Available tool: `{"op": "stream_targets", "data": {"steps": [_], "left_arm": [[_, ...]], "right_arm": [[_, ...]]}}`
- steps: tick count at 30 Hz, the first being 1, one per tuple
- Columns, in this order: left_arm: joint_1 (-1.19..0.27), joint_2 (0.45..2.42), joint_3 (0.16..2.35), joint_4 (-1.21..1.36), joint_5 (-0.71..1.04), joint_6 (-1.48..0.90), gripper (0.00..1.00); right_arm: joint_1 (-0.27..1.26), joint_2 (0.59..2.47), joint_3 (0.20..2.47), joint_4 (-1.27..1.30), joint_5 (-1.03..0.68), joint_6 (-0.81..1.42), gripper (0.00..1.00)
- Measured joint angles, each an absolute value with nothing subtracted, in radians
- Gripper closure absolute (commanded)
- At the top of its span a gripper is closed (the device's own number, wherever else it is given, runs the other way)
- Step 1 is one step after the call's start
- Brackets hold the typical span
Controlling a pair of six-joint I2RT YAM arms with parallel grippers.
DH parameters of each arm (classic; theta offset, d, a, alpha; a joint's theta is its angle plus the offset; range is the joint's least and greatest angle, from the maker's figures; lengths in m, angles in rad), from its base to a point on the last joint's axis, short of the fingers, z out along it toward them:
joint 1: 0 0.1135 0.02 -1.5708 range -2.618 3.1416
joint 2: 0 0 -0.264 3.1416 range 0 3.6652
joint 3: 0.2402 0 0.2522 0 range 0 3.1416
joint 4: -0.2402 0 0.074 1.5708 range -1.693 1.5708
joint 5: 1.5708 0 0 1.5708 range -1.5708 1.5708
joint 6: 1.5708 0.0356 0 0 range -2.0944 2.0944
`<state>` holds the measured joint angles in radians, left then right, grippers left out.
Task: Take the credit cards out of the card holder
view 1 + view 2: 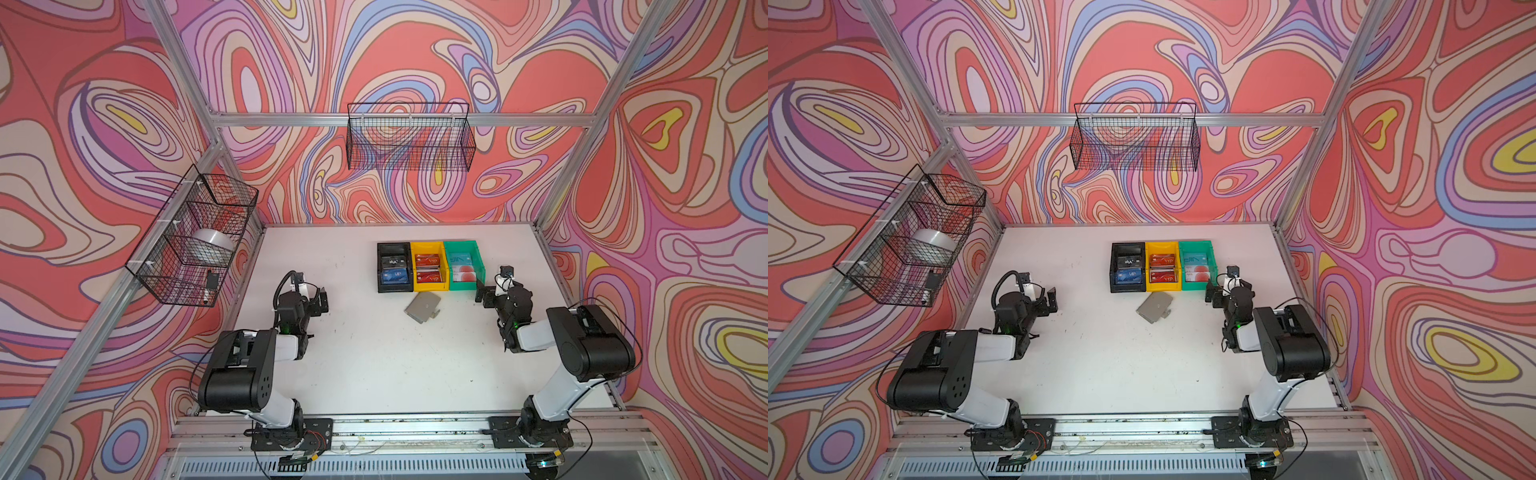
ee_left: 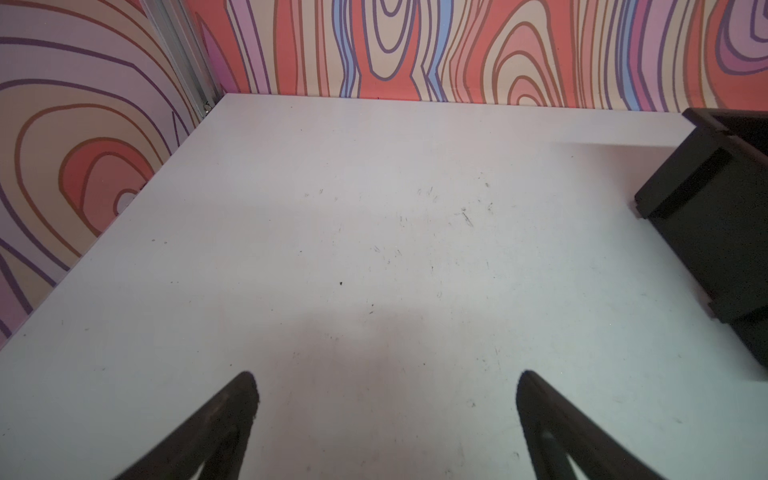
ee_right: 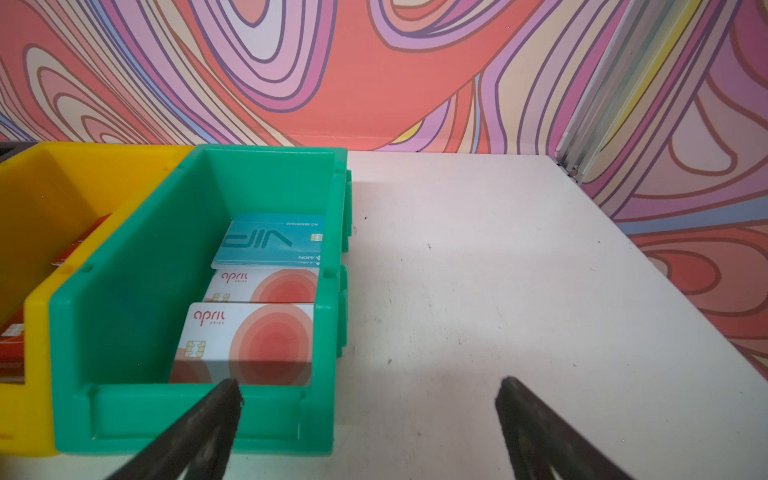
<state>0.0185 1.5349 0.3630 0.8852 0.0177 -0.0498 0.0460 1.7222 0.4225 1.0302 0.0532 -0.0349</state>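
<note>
The grey card holder (image 1: 423,306) (image 1: 1155,306) lies shut on the white table, just in front of three bins. Credit cards lie in the bins: a blue one (image 1: 394,275) in the black bin, red ones (image 1: 428,261) in the yellow bin. In the green bin are a teal one (image 3: 270,241) and pale ones with a red disc (image 3: 249,340). My left gripper (image 1: 322,300) (image 2: 386,386) hangs open and empty over bare table, left of the holder. My right gripper (image 1: 481,296) (image 3: 370,395) is open and empty at the green bin's near right corner.
The black bin (image 1: 380,268) (image 2: 715,232), yellow bin (image 1: 412,270) (image 3: 41,199) and green bin (image 1: 478,266) (image 3: 124,291) stand side by side at the back of the table. Wire baskets hang on the back wall (image 1: 409,137) and the left wall (image 1: 195,237).
</note>
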Motion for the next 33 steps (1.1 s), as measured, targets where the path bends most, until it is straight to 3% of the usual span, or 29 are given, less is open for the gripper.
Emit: {"op": "stream_targets", "data": {"steps": [10,16,23,29,33], "left_arm": [[0.019,1.535,0.363,0.878,0.026,-0.044,0.00],[0.019,1.535,0.363,0.878,0.034,-0.041,0.00],[0.019,1.533,0.365,0.867,0.085,-0.022,0.00],[0.018,1.460,0.430,0.700,0.140,0.000,0.09],[0.009,1.385,0.536,0.538,0.198,0.001,0.15]], "right_arm": [[0.046,1.722,0.422,1.031,0.052,-0.035,0.02],[0.045,1.715,0.422,1.027,0.088,-0.027,0.08],[0.046,1.522,0.427,0.891,0.109,-0.020,0.14],[0.052,1.324,0.594,0.536,0.066,0.010,0.30],[0.057,1.317,0.821,0.239,-0.026,0.061,0.32]]}}
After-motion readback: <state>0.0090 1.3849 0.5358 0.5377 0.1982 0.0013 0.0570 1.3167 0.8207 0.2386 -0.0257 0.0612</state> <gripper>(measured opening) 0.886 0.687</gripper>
